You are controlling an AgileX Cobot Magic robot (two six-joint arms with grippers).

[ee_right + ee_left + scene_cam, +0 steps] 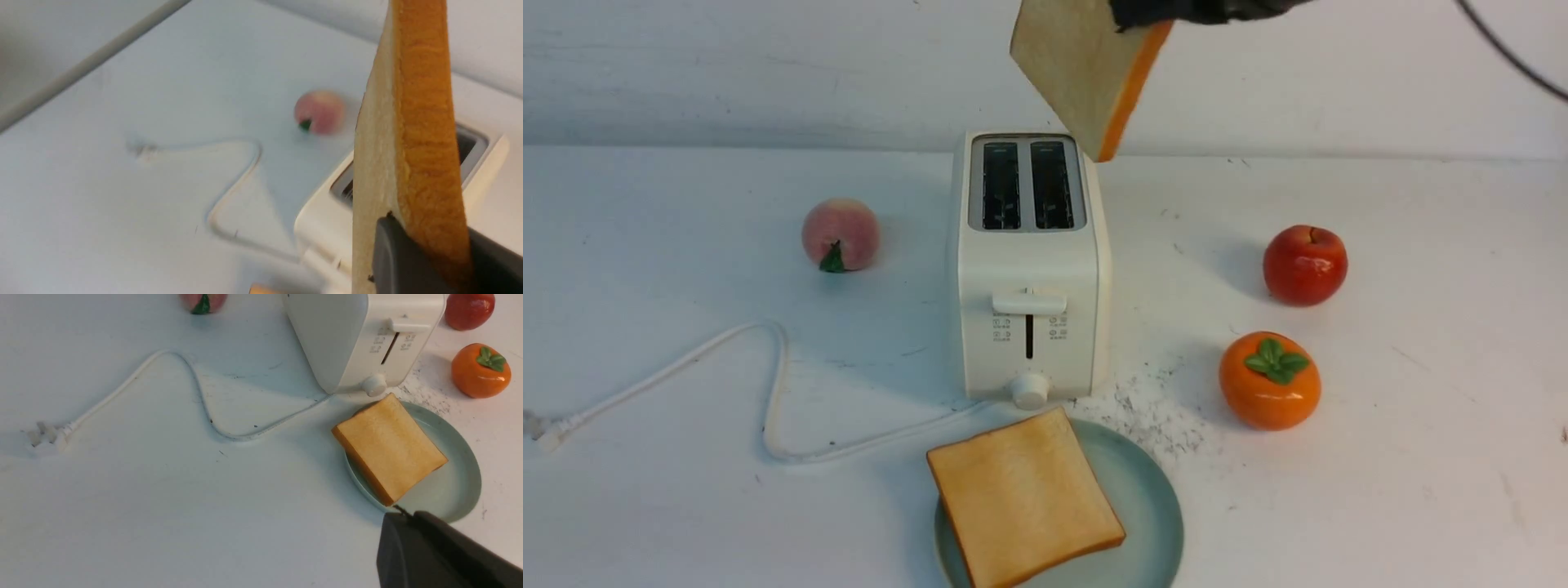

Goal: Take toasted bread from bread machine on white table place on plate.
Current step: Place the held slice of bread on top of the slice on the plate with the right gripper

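Nearest me, one toast slice (1023,498) lies flat on the plate (1153,490), at the near side of the bread machine (1027,269) on the bench (1421,506). My right end effector (1143,15) clamps the other toast slice (1074,73) in the air above the machine's far right corner. My left end effector (408,543) is shut and empty.

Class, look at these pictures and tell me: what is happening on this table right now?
The right gripper is shut on a slice of toasted bread, holding it tilted in the air above the bread machine, whose two slots both stand empty. Another slice already lies flat on the plate in front of the machine, overhanging its rim. The left gripper is high above the table, holding nothing visible. A peach, an apple and a persimmon sit untouched on the white table.
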